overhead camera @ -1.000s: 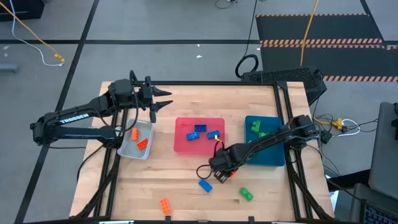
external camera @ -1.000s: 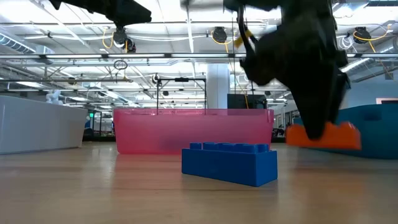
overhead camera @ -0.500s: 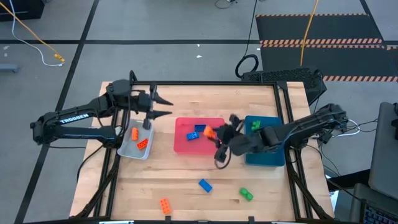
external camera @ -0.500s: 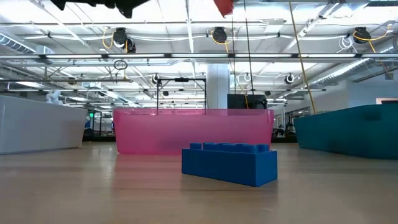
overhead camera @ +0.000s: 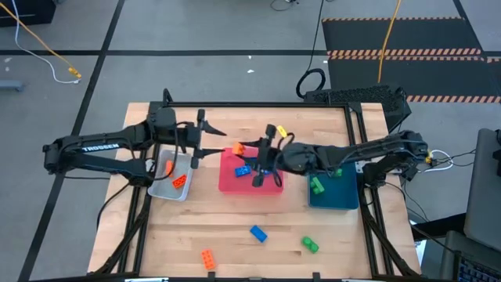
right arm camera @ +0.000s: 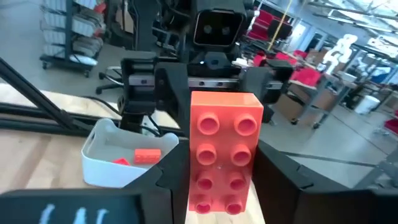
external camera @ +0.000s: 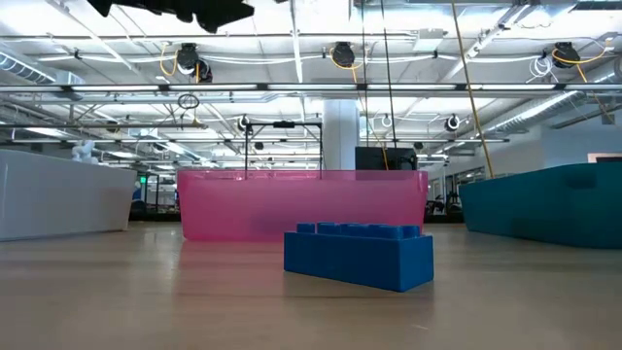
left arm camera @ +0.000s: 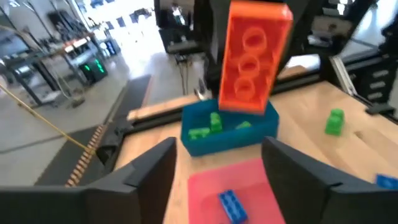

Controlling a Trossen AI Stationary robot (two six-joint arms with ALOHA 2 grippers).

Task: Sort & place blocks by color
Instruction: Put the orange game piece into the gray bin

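Observation:
My right gripper (overhead camera: 249, 150) reaches level from the table's right, above the pink tray's (overhead camera: 270, 186) far left corner. It is shut on an orange block (overhead camera: 237, 147). My left gripper (overhead camera: 218, 142) stands open and faces it from the left. Its fingers (left arm camera: 152, 171) stop short of the orange block (left arm camera: 252, 59), and I cannot tell whether they touch it. Two orange blocks (overhead camera: 179, 182) lie in the grey tray (overhead camera: 160, 190). A blue block (overhead camera: 244, 168) lies in the pink tray, and a green one (overhead camera: 317, 186) in the teal tray (overhead camera: 344, 196). My right gripper pinches the orange block by its two long sides (right arm camera: 194, 163) between its two fingers (right arm camera: 166, 180). The fingers come level from the table's right and lie along the block. The block sticks out ahead of them toward my left gripper, lifted clear above the pink tray.
A blue block (overhead camera: 257, 233), a green block (overhead camera: 311, 245) and an orange block (overhead camera: 207, 258) lie loose on the wood near the table's front edge. In the low view the blue block (external camera: 360, 255) lies in front of the pink tray (external camera: 301, 204).
My right gripper has risen from just above the table near the front with the orange block. It went toward the far edge and the left, and turned from pointing down to level. My left gripper has moved right toward it.

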